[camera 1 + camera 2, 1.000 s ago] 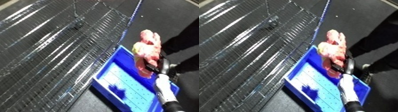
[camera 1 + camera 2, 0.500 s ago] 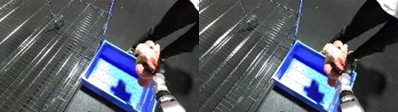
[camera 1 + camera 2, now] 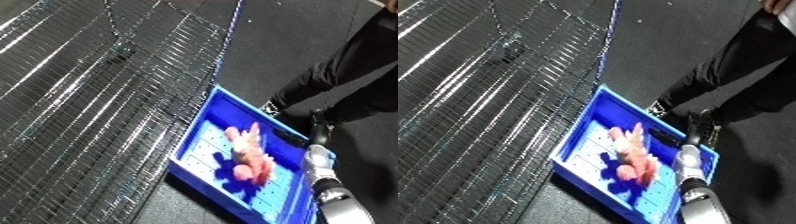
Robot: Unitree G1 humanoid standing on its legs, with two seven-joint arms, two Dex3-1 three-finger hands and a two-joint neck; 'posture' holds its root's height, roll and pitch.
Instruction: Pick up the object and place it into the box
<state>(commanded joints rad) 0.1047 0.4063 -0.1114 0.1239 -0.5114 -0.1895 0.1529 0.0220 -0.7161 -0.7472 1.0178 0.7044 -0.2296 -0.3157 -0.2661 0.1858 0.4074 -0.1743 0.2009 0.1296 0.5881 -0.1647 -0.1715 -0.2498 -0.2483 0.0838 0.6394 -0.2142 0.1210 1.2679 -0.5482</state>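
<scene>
Pink object: we are seeing it lying inside the blue bin, near the middle of the floor; 1 second ago it was up at the bin's right rim in the right hand.
Right hand: we are seeing it hanging beyond the bin's right rim, apart from the object; we cannot tell how its fingers stand.
Wire rack: lying along the bin's left side.

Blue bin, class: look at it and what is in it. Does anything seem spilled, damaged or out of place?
Nothing stands out. The pink object lies inside the blue bin, within its walls, nothing spilled beside it. The bin sits beside the wire rack. The right robot hand is over the bin's far rim; its fingers are unclear.
</scene>
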